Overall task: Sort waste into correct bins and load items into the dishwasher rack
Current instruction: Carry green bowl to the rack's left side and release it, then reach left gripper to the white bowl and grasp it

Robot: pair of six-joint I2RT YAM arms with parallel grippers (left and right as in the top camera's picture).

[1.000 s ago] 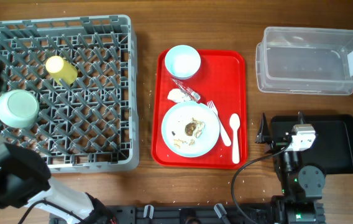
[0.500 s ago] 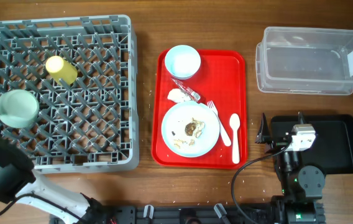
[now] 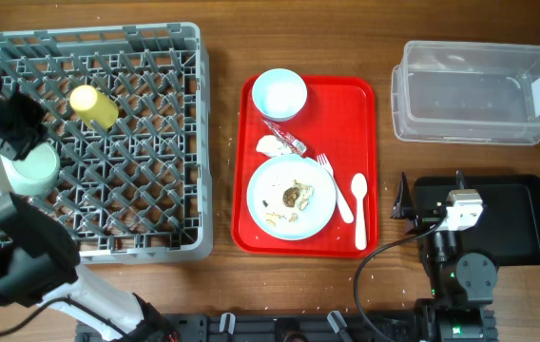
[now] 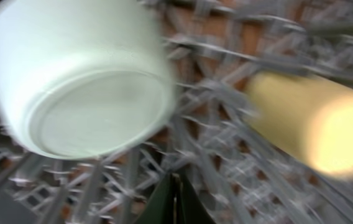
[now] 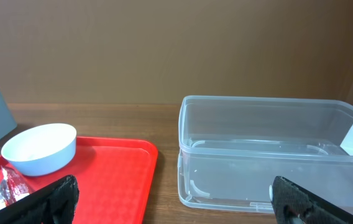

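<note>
Hovering low over the large square grey plastic dishwasher rack (image 3: 200,152), the left gripper (image 4: 173,200) has its fingers pressed together on nothing. The pale green bowl (image 4: 83,81) sits just beside it among the pegs, its base turned toward the wrist camera, and the small yellow cup (image 4: 307,127) sits upside down nearby. That view is smeared, so clearance is hard to judge. A careless sweep of the arm could clip the bowl off its pegs or knock the cup over.

The right gripper (image 5: 176,208) is spread wide and empty, parked over the shallow black tray (image 3: 522,223) near the clear rectangular plastic tub (image 3: 470,47).

On the flat red serving tray (image 3: 356,114), the red printed wrapper (image 3: 286,136) and the crumpled white tissue (image 3: 271,145) touch each other and lie close to the white plastic fork (image 3: 335,185), so one pinch may catch the wrong piece. The round pale blue plate (image 3: 270,185) carries rice and brown scraps (image 3: 296,197); racking it before emptying would spill them into the pegs. The light blue bowl (image 3: 279,93) and white spoon (image 3: 359,204) are not yet loaded.
</note>
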